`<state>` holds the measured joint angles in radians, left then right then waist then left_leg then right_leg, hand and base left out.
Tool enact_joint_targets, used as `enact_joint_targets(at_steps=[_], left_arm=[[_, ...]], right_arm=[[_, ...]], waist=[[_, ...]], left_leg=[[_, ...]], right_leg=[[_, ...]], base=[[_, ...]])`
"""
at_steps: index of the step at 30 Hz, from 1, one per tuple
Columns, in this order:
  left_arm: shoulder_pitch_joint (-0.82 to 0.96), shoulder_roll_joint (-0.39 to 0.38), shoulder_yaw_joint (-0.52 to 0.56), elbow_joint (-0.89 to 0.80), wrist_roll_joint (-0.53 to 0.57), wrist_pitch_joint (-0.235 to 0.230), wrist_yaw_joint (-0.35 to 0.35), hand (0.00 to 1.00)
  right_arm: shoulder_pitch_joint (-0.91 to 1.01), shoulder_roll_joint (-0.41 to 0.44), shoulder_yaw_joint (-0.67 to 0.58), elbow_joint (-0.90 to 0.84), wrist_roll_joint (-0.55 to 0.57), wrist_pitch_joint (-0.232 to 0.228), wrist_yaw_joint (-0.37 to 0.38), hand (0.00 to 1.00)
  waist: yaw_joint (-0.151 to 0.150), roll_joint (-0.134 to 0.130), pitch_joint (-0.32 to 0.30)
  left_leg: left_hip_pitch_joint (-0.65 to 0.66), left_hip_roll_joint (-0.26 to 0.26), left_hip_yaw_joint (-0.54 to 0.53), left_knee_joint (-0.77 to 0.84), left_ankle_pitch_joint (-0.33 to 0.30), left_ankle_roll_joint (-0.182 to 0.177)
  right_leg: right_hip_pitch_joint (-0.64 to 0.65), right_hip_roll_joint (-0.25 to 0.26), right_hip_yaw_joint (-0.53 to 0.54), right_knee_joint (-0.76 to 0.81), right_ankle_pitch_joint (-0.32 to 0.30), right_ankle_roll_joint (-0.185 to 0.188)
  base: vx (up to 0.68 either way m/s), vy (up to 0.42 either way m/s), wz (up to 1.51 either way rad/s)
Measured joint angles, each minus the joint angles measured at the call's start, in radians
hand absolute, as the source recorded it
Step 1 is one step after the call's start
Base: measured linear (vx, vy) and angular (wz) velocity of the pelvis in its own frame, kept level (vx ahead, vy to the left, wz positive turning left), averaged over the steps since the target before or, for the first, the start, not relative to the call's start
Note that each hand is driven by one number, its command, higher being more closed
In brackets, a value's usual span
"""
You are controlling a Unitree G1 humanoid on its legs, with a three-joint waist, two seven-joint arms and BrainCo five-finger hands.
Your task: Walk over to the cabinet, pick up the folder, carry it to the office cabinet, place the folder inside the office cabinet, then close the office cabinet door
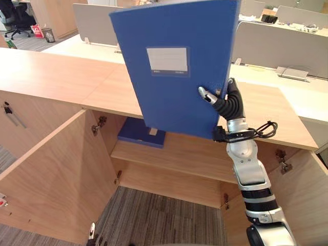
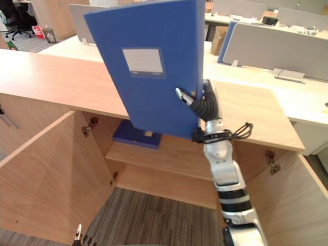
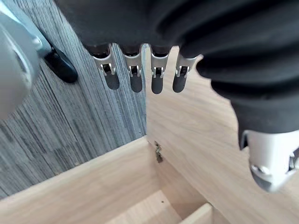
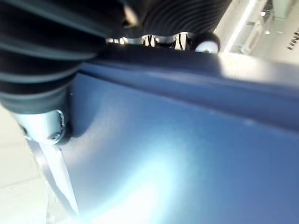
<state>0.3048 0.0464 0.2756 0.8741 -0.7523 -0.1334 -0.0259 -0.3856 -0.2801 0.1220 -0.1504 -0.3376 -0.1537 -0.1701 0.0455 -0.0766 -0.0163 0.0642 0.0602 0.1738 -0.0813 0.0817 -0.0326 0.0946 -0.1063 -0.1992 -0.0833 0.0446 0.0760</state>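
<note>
Around folder [image 1: 174, 66], fingers [image 4: 148, 41] of right hand [image 1: 228, 104]

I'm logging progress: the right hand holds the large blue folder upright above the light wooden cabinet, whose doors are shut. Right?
Not quite: the doors of the light wooden cabinet stand open, as the left eye view shows. The right hand does hold the large blue folder upright above the cabinet.

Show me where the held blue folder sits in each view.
Left eye view: folder, top centre, right hand pinching its right edge.
Right eye view: folder, top, left of centre.
Right wrist view: folder close against the hand.
Left wrist view: left hand over carpet.
Shared landmark: left door hinge.
</note>
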Motion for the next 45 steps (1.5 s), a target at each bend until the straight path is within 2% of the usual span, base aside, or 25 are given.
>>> enact_joint_targets(at_steps=[2,5,7,9,13,14,17,18,20,22,26,30,32,36,43,45], left_arm=[[0.002,0.004,0.003,0.066,0.097,0.01,-0.002,0.0],[-0.002,0.032,-0.001,0.107,0.18,0.013,-0.003,0.0],[-0.004,0.048,-0.002,0.142,0.242,0.02,-0.005,0.0],[-0.003,0.059,-0.003,0.159,0.274,0.025,-0.006,0.0],[-0.007,0.076,-0.025,0.176,0.315,0.029,-0.013,0.0],[-0.008,0.079,-0.035,0.176,0.328,0.029,-0.013,0.0],[-0.033,0.086,-0.056,0.174,0.346,0.029,-0.013,0.0],[-0.047,0.085,-0.062,0.174,0.351,0.029,-0.013,0.0],[-0.072,0.082,-0.078,0.166,0.36,0.029,-0.011,0.0],[-0.073,0.084,-0.078,0.152,0.364,0.027,-0.005,0.0],[-0.095,0.091,-0.079,0.152,0.37,0.026,0.0,0.0],[-0.11,0.095,-0.094,0.153,0.371,0.026,0.008,0.0],[-0.107,0.095,-0.095,0.155,0.37,0.026,0.013,0.0],[-0.107,0.086,-0.092,0.152,0.368,0.025,0.018,0.0],[-0.12,0.085,-0.092,0.15,0.365,0.028,0.022,0.0],[-0.137,0.085,-0.094,0.138,0.358,0.03,0.031,0.0]], right_arm=[[0.005,-0.048,0.151,-0.002,-0.048,-0.028,0.013,1.0],[0.006,-0.107,0.349,0.033,-0.098,-0.066,0.059,1.0],[0.004,-0.137,0.532,0.137,-0.154,-0.099,0.123,1.0],[-0.01,-0.15,0.65,0.269,-0.199,-0.109,0.172,1.0],[-0.04,-0.171,0.75,0.447,-0.273,-0.108,0.211,1.0],[-0.058,-0.18,0.773,0.49,-0.299,-0.107,0.211,1.0],[-0.091,-0.186,0.775,0.582,-0.354,-0.103,0.21,1.0],[-0.114,-0.185,0.775,0.615,-0.369,-0.101,0.209,1.0],[-0.176,-0.18,0.772,0.696,-0.405,-0.076,0.204,1.0],[-0.188,-0.159,0.754,0.748,-0.409,-0.046,0.191,1.0],[-0.187,-0.098,0.677,0.814,-0.394,-0.008,0.167,1.0],[-0.187,-0.035,0.566,0.857,-0.304,0.029,0.15,1.0],[-0.187,-0.012,0.538,0.886,-0.27,0.042,0.145,1.0],[-0.186,-0.01,0.488,0.913,-0.233,0.057,0.142,1.0],[-0.169,-0.021,0.445,0.923,-0.186,0.075,0.131,1.0],[-0.163,-0.013,0.436,0.93,-0.159,0.075,0.131,1.0]], waist=[[-0.003,-0.002,-0.004],[-0.001,-0.006,-0.005],[0.009,-0.012,-0.001],[0.027,-0.016,0.01],[0.039,-0.011,0.042],[0.042,-0.003,0.055],[0.051,0.004,0.09],[0.058,0.004,0.107],[0.082,0.028,0.163],[0.085,0.036,0.183],[0.075,0.028,0.216],[0.074,0.024,0.255],[0.074,0.021,0.259],[0.073,0.021,0.259],[0.054,0.024,0.251],[0.053,0.022,0.25]], left_leg=[[0.011,0.002,0.017,-0.001,-0.007,-0.009],[0.01,0.002,0.018,-0.001,-0.01,-0.014],[0.01,-0.001,0.016,-0.001,-0.011,-0.016],[0.007,-0.006,0.015,-0.001,-0.012,-0.016],[0.005,-0.018,0.009,-0.001,-0.012,-0.016],[-0.001,-0.022,0.008,0.0,-0.013,-0.016],[-0.026,-0.029,0.003,0.019,-0.016,-0.011],[-0.036,-0.029,0.002,0.037,-0.019,0.001],[-0.05,-0.033,-0.019,0.075,-0.036,0.018],[-0.051,-0.044,-0.017,0.086,-0.043,0.025],[-0.051,-0.06,0.002,0.089,-0.051,0.018],[-0.06,-0.065,0.006,0.087,-0.05,0.019],[-0.058,-0.057,0.005,0.085,-0.044,0.028],[-0.043,-0.039,-0.004,0.077,-0.042,0.03],[-0.027,-0.006,-0.056,0.001,-0.027,-0.008],[-0.052,0.015,-0.077,0.052,-0.059,-0.014]], right_leg=[[0.0,0.001,0.018,-0.003,0.0,0.0],[0.0,0.001,0.019,-0.005,0.001,0.001],[0.0,-0.002,0.019,-0.005,0.001,0.002],[-0.003,-0.006,0.019,-0.004,0.003,0.004],[-0.006,-0.017,0.018,-0.004,0.005,0.011],[-0.012,-0.022,0.018,-0.004,0.007,0.014],[-0.039,-0.031,0.022,0.014,0.009,0.02],[-0.058,-0.035,0.03,0.045,0.003,0.025],[-0.13,-0.051,0.051,0.154,-0.025,0.029],[-0.163,-0.067,0.047,0.212,-0.037,0.033],[-0.195,-0.106,-0.007,0.247,-0.044,0.023],[-0.206,-0.143,-0.096,0.248,-0.037,0.018],[-0.21,-0.139,-0.104,0.254,-0.017,0.033],[-0.194,-0.118,-0.125,0.243,-0.02,0.029],[-0.171,-0.081,-0.185,0.219,-0.055,0.0],[-0.149,-0.061,-0.212,0.204,-0.075,-0.012]], base=[[-0.03,0.026,-0.22],[-0.01,0.006,-0.02],[0.0,0.0,0.0],[0.0,0.02,0.01],[0.0,0.021,0.01],[-0.01,0.038,0.0],[-0.01,0.026,-0.02],[-0.03,0.028,-0.24],[-0.04,0.027,-0.47],[-0.05,0.043,-0.33],[-0.07,0.058,-0.15],[-0.03,0.044,-0.09],[0.04,-0.013,-0.08],[0.06,-0.022,-0.05],[0.05,-0.03,0.18],[0.09,-0.086,0.29]])
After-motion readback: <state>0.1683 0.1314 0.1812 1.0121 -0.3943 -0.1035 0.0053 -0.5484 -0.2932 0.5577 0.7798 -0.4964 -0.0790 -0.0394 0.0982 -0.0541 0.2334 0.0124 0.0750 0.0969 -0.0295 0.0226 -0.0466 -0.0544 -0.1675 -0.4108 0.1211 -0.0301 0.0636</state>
